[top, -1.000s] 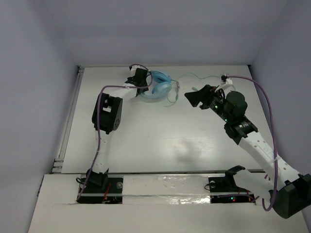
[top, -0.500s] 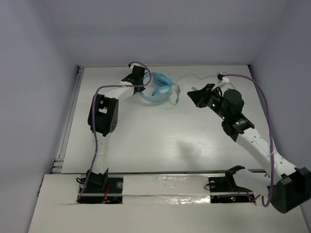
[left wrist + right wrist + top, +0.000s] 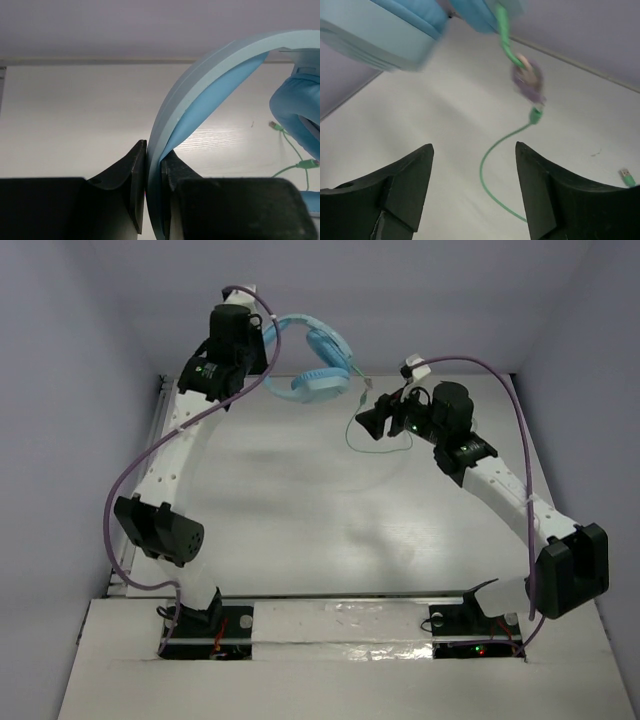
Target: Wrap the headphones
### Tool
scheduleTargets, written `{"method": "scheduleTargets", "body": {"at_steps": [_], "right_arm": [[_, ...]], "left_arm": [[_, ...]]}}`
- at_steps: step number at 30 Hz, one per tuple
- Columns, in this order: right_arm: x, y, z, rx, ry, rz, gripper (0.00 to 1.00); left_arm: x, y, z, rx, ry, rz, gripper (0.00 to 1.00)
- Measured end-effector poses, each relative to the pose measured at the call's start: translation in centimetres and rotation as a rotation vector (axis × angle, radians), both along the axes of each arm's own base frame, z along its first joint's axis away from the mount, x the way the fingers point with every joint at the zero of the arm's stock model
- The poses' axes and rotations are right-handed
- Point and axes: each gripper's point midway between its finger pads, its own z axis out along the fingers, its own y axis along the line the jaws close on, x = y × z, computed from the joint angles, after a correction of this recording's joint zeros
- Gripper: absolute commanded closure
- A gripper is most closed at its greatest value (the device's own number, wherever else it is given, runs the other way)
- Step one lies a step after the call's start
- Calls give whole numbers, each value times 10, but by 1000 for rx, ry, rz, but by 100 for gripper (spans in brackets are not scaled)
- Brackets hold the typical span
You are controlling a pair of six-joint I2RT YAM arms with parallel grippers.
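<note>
Hanging from the left gripper [image 3: 153,157], the headphones [image 3: 318,365] trail cable [image 3: 482,172].

I count 2 white-and-black robot arms of mine, left arm [image 3: 175,450] and right arm [image 3: 500,490], bolted to 1 white table [image 3: 300,510]. Each ends in 1 gripper, my left gripper [image 3: 152,187] and my right gripper [image 3: 472,190], with 2 black fingers [image 3: 135,185] apiece (4 fingers in all). 2 thick purple cables [image 3: 118,490] show, 1 per arm. There is 1 pair of light blue over-ear headphones [image 3: 310,365], with 1 headband [image 3: 200,85] and 2 padded cups [image 3: 320,386]. I see 1 thin pale green cable [image 3: 487,167] and 2 small green plugs [image 3: 627,176].
</note>
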Motion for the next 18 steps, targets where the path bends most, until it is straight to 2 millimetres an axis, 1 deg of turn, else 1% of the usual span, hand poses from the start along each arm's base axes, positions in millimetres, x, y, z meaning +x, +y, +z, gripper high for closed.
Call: {"method": "scheduleTargets", "body": {"at_steps": [1, 2, 3, 4, 6, 8, 10, 12, 14, 16, 18], "right_arm": [[2, -1, -3, -14, 0, -5, 19], [4, -2, -6, -25, 1, -14, 15], [4, -4, -9, -32, 5, -21, 15], [5, -8, -10, -33, 0, -29, 12], [3, -15, -8, -27, -1, -43, 12], [4, -21, -2, -17, -15, -54, 14], [4, -24, 2, -11, -27, -49, 16], [3, -22, -1, -10, -18, -26, 16], [1, -17, -8, -7, -5, 8, 16], [-7, -12, -24, -3, 35, 51, 16], [-16, -10, -43, 2, 79, 80, 15]], "left_arm": [[-4, 4, 12, -10, -20, -3, 100], [-10, 8, 19, -18, -26, -8, 100], [-14, 11, 27, -23, -38, -6, 100], [-18, 16, 32, -28, -44, -4, 100], [-24, 21, 37, -34, -46, -3, 100], [-28, 22, 40, -45, -42, -21, 100], [-31, 21, 39, -62, -31, -46, 100], [-34, 18, 41, -84, -22, -75, 100], [-39, 16, 50, -107, -24, -101, 100], [-43, 13, 67, -131, -53, -129, 100], [-47, 11, 89, -166, -101, -160, 100]]}}
